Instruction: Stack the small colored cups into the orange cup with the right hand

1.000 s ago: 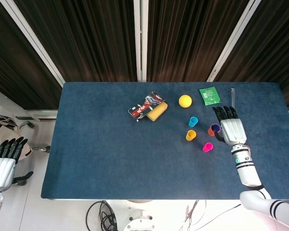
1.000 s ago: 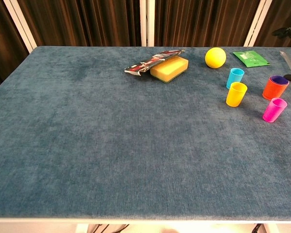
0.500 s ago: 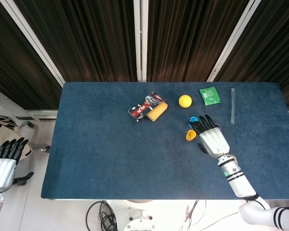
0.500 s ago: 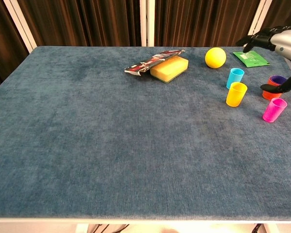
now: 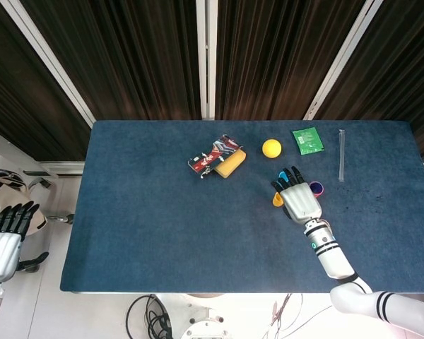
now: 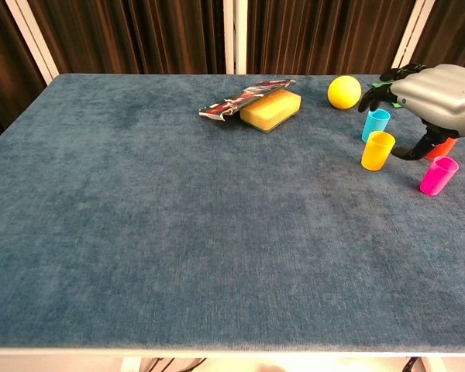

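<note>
Orange cup [image 6: 448, 147] sits right of the table's [image 6: 178, 232] middle, behind your right hand [image 6: 434, 97], whose spread fingers hold nothing. Lower over the yellow cup [image 6: 377, 150], close evenly around its wall, then lift straight.

Deep blue napped cloth over the table [image 6: 178, 232]. Small plastic cups in yellow-orange [image 6: 377, 150], cyan [image 6: 376, 123] and magenta [image 6: 439, 175]. Plain yellow ball [image 6: 344, 91]. Yellow sponge block [image 6: 270, 108] beside a red, black and white printed packet [image 6: 236, 99]. Green flat sachet [image 5: 308, 140].
</note>
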Controlling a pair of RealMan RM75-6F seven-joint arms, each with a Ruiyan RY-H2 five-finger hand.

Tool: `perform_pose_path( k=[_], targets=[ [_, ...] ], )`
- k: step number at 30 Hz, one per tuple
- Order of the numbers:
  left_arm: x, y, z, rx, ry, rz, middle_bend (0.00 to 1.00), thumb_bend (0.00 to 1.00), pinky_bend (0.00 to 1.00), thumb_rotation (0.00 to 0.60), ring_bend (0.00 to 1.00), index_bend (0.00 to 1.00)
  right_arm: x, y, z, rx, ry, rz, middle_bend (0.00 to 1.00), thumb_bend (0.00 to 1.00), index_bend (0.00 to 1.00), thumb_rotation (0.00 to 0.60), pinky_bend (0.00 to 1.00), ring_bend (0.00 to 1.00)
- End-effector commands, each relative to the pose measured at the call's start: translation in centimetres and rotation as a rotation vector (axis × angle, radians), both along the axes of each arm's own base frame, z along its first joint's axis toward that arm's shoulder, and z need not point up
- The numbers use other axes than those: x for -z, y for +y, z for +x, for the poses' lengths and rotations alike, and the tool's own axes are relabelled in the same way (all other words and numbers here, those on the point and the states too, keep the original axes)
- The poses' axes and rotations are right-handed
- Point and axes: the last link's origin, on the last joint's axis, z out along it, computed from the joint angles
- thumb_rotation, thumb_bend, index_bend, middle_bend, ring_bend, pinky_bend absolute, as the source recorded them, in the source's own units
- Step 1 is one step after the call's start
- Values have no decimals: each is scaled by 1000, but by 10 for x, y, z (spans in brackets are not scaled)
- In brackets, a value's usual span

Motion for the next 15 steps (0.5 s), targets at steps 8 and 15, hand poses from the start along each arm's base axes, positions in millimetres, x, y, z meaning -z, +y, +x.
perform_pose_path(
  k=[8, 15],
  targets=[
    [0, 1, -1, -2, -4, -6, 43, 92, 0, 600, 0, 26, 10, -3, -3, 20, 29, 18, 280, 244, 275, 600, 0, 0],
    [0, -1, -4, -7, -15, -9, 43, 121, 0, 600, 0, 26, 14, -5, -6, 24, 39, 9, 318, 250, 307, 600, 0, 0]
  ],
)
